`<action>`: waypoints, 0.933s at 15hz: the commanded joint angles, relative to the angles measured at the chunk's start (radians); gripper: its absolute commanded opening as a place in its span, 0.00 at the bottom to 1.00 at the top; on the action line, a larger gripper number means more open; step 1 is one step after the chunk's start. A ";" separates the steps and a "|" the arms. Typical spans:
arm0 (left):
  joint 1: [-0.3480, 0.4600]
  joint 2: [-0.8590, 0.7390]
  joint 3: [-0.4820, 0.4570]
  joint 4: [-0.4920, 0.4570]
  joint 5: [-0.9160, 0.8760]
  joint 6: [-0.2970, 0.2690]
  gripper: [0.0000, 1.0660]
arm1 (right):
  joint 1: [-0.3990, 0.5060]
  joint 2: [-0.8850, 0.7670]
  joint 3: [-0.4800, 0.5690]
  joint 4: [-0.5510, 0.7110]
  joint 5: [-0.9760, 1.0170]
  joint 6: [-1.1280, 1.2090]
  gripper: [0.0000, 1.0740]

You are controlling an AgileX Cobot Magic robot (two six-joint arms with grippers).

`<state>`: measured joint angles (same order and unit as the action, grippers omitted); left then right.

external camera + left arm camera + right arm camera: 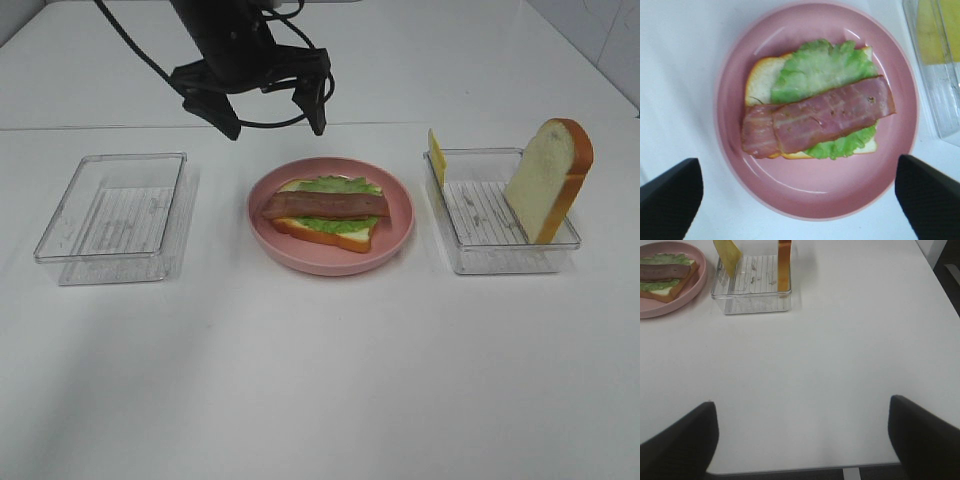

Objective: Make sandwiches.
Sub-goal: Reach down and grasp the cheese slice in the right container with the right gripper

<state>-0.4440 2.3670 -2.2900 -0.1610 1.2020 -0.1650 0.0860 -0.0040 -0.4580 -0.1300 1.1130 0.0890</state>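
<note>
On the pink plate (330, 265) lies an open sandwich (325, 207): one white bread slice (760, 80) topped with green lettuce (815, 70) and a brown bacon strip (830, 117). My left gripper (272, 120) hangs open above and just behind the plate, holding nothing. In the left wrist view its fingertips (670, 200) straddle the plate's edge. A second bread slice (548, 180) and a yellow cheese slice (437, 155) lean upright in the right clear tray (500, 255). My right gripper (800, 440) is open over bare table, out of the exterior view.
An empty clear tray (115, 215) stands left of the plate. The right wrist view shows the table's edge close under the right gripper's fingers (677, 445), with the right tray (752, 302) and the plate (660, 310) far ahead.
</note>
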 commanded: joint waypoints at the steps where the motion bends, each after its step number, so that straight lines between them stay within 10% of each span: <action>1: -0.006 -0.037 -0.012 0.026 0.112 0.003 0.92 | -0.004 -0.028 0.000 0.000 -0.002 -0.003 0.84; 8: 0.032 -0.266 0.154 0.132 0.112 0.025 0.92 | -0.004 -0.026 0.000 0.000 -0.002 -0.003 0.84; 14: 0.176 -0.585 0.584 0.153 0.111 0.025 0.92 | -0.004 -0.027 0.000 0.001 -0.002 -0.003 0.84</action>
<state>-0.2810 1.8280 -1.7640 -0.0080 1.2100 -0.1430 0.0860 -0.0040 -0.4580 -0.1300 1.1130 0.0890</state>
